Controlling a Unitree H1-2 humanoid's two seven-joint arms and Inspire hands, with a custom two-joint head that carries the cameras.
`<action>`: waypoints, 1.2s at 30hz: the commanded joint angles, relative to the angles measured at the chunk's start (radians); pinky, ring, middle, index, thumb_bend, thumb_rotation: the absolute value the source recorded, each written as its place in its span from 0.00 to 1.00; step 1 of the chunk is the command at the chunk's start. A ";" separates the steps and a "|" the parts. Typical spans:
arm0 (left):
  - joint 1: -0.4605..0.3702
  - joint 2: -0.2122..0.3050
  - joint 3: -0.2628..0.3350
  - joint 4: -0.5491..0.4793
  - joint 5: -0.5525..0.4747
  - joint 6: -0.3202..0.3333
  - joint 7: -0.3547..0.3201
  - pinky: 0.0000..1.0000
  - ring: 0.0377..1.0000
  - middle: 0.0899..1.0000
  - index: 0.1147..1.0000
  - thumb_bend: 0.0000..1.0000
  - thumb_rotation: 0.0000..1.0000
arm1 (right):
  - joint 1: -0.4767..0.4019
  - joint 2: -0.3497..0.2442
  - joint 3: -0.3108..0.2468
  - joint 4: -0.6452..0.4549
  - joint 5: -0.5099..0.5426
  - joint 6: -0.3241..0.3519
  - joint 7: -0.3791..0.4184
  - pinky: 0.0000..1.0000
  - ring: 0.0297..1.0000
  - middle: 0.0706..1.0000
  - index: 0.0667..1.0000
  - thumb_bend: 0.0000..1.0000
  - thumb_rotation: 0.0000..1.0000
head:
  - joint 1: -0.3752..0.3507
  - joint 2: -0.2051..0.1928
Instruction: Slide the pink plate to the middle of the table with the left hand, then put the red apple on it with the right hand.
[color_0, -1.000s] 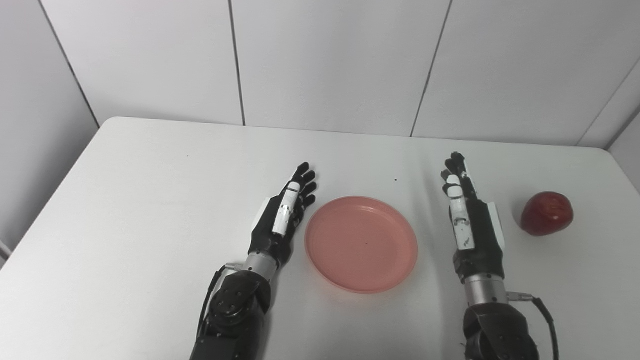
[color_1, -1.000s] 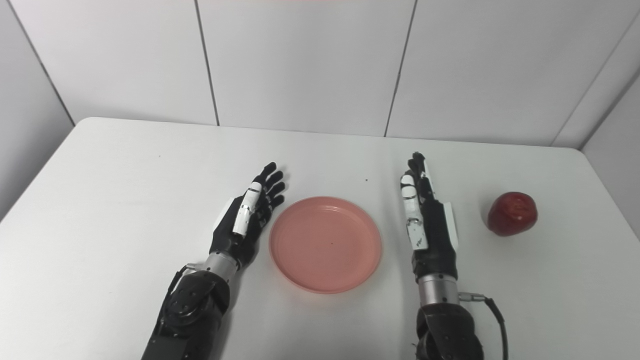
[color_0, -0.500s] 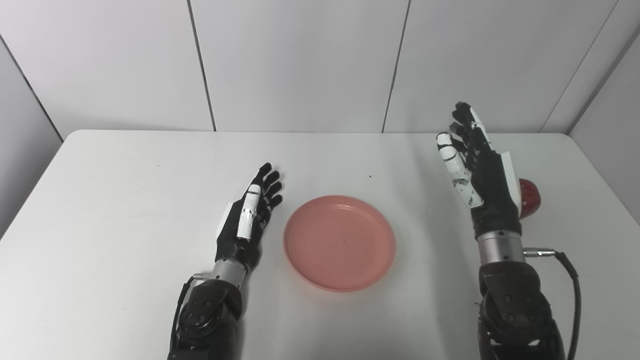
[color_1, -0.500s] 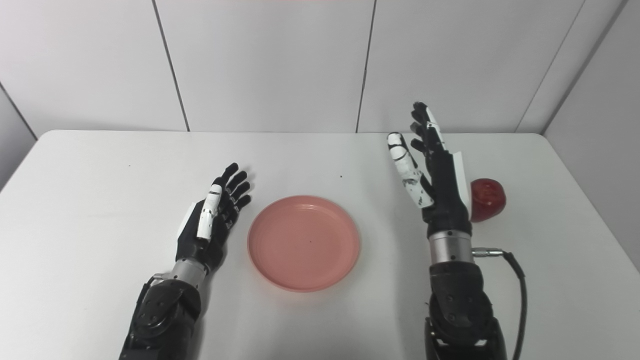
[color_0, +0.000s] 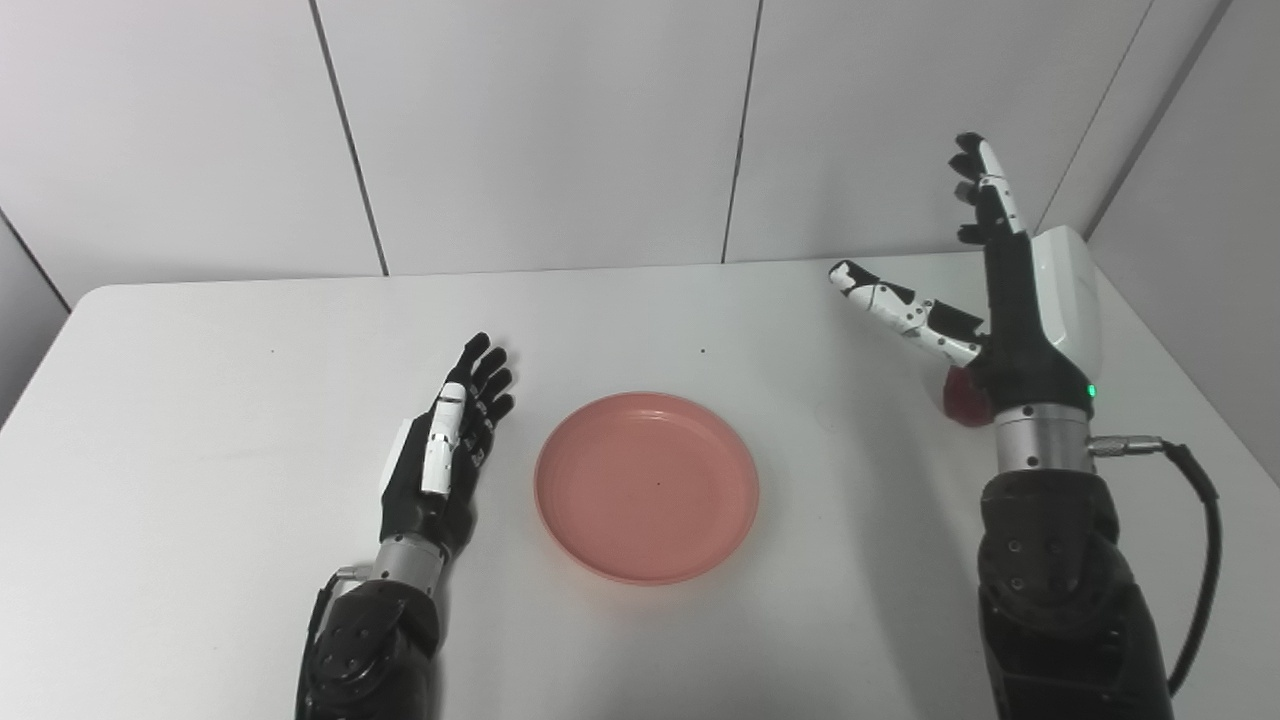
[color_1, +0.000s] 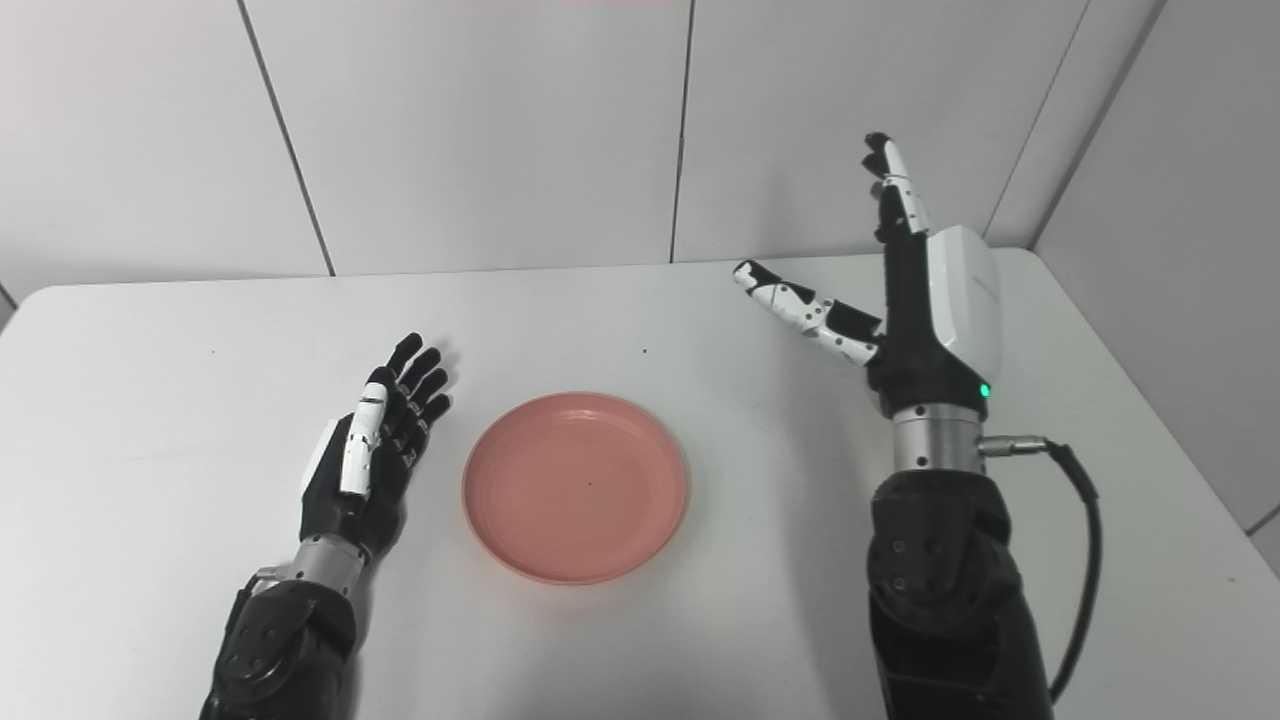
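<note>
We see the left hand (color_0: 440, 460) lying flat near the tabletop, its fingers (color_0: 487, 375) straight, slightly fanned apart and pointing far and slightly right; it holds nothing and sits just beside the left rim of the pink plate (color_0: 646, 487), apart from it by a narrow strip of white table (color_0: 200, 400). The right hand (color_0: 1000, 290) is raised well above the table at the right side, its fingers (color_0: 985, 180) straight and pointing up, the thumb (color_0: 895, 308) spread wide toward the left; it too holds nothing. The plate rests empty near the middle of the table. The red apple (color_0: 962, 400) lies on the table at the right, almost wholly hidden behind the right wrist in the left eye view, with only a small red patch showing, and we cannot see it at all in the right eye view. A black cable (color_0: 1195, 530) loops from the right wrist. Behind the table stands a white panelled wall (color_0: 550, 130). Compared with half a second ago, the right hand has risen higher and its thumb has swung farther out, so it now covers more of the apple, while the left hand rests beside the plate as before; the whole view has also shifted.
</note>
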 joint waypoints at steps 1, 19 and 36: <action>0.003 0.009 0.007 0.013 -0.014 0.025 -0.006 0.96 0.96 0.95 0.93 0.37 1.00 | -0.030 -0.020 -0.019 -0.005 -0.042 -0.014 -0.027 0.79 0.86 0.89 0.93 0.93 0.54 | -0.005 0.002; -0.003 0.017 0.022 0.010 -0.014 0.052 -0.009 0.95 0.95 0.95 0.92 0.37 1.00 | 0.049 -0.093 -0.120 0.232 -0.074 -0.095 -0.201 0.75 0.87 0.92 0.96 1.00 0.60 | -0.048 0.003; -0.005 0.023 0.029 0.014 -0.016 0.058 -0.013 0.97 0.95 0.95 0.92 0.37 1.00 | 0.034 -0.122 -0.121 0.386 -0.016 -0.077 -0.200 0.76 0.90 0.93 0.96 1.00 0.64 | -0.060 0.012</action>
